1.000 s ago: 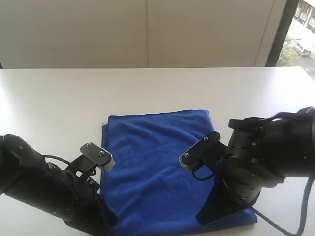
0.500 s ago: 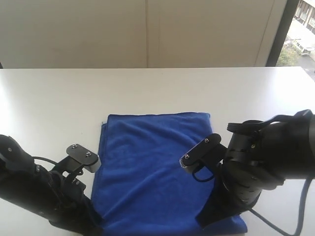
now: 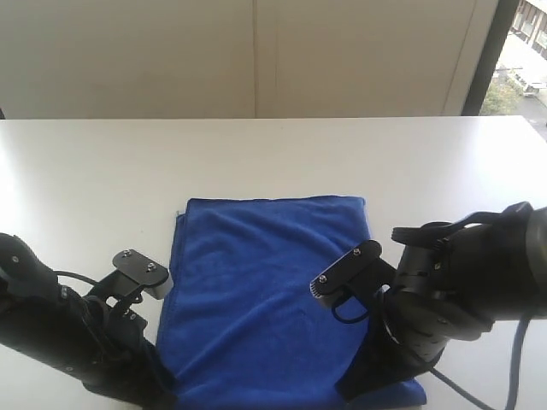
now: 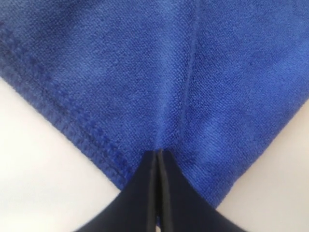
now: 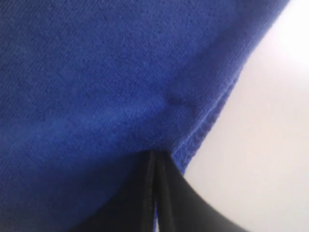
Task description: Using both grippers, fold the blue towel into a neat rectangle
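Both end effectors (image 4: 158, 153) (image 5: 153, 154) pinch blue towel's (image 3: 256, 273) edge.

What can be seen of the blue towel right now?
The blue towel is a deep royal-blue cloth with a fine terry-like nap and stitched hems. It lies roughly rectangular on the white table, lightly wrinkled, its far edge straight. The left gripper is closed on its near left corner, a crease running from the pinch; the right gripper is closed on its near right edge. No tag shows.

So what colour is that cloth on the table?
The towel is plain deep royal blue, no pattern; the exterior view shows it best.
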Robot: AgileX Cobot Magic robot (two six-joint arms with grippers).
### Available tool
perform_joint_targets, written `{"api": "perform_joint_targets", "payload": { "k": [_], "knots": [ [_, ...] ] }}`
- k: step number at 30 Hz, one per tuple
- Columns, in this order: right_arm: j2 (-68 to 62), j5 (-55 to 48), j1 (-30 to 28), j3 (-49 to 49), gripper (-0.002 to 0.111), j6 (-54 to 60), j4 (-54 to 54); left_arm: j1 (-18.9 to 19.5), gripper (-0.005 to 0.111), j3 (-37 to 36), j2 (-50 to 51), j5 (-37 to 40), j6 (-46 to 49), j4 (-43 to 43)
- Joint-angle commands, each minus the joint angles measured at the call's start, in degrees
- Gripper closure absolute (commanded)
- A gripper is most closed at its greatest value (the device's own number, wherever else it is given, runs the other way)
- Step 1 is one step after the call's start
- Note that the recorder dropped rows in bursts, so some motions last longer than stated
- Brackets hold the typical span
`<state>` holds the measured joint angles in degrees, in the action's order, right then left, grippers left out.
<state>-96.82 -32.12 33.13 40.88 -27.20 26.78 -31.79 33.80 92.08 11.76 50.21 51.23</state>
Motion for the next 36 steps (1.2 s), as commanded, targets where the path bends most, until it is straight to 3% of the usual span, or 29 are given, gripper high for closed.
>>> {"api": "perform_joint_targets", "payload": {
  "k": [1,9,19,26,29,32,36],
  "knots": [
    [-2.2,-2.1,-0.7,-1.0,0.108,-1.9,2.6,0.4,0.107,-1.3,0.5,0.2,-0.5,-2.3],
    [2.5,-1.1,-0.7,-0.3,0.108,-4.7,5.2,0.4,0.107,-0.7,0.5,0.5,-0.5,-2.2],
    [11.0,0.8,-0.7,4.6,0.108,-4.6,8.0,0.4,0.107,7.2,-7.4,6.4,-0.6,-0.7],
    [8.2,11.0,-8.2,8.2,0.108,-4.6,7.4,2.6,0.107,16.0,-6.2,4.4,-0.7,-0.7],
    [5.5,13.1,-12.5,10.5,0.108,-0.1,2.8,5.1,0.107,20.3,-1.7,5.8,-0.7,-0.7],
    [1.8,15.4,-15.6,13.2,0.108,11.6,-7.3,7.2,0.107,24.6,4.1,7.2,0.2,-0.7],
    [-4.5,16.0,-19.4,18.2,0.108,27.2,-22.1,7.4,0.107,28.5,10.3,2.8,2.1,-0.7]
  ]
}}
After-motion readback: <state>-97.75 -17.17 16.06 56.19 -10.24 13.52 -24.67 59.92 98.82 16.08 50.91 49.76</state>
